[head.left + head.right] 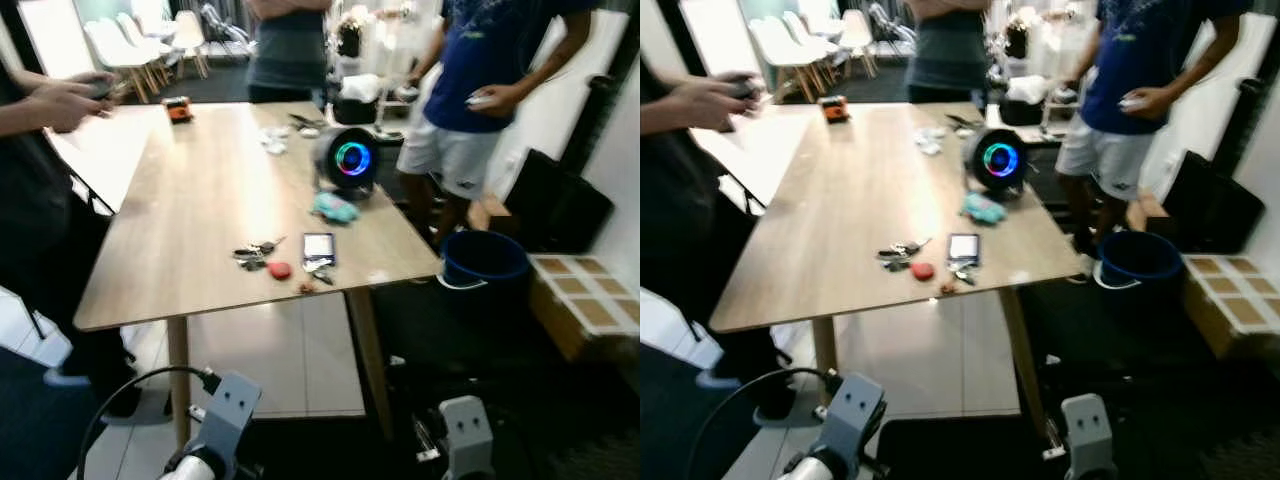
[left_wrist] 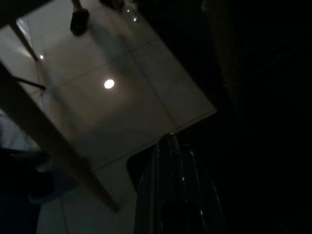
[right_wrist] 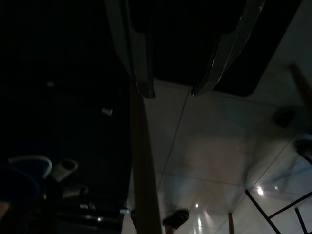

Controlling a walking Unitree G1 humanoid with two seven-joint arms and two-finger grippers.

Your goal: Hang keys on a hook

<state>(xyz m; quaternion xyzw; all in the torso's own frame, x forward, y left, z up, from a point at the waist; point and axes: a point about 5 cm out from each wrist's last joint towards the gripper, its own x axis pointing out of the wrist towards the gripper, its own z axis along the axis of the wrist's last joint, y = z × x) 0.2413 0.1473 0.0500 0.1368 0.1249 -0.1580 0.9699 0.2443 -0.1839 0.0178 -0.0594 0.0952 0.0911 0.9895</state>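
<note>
Wooden table (image 1: 200,200): keys (image 1: 255,251) near front edge beside red tag (image 1: 279,269). Right gripper (image 3: 170,90) spread above floor; left gripper (image 2: 170,146) pressed together.

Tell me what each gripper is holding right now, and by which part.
Nothing is held. The right gripper hangs open over the floor; the left gripper hangs low with nothing in it. The keys lie on the table.

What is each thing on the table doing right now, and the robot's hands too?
Keys: lying flat on the table, untouched.
Card holder: lying flat, white card up.
Round speaker: light ring glowing.
Blue bucket: upright on the floor.
Right end effector: open, empty.
Left end effector: fingers together.
</note>
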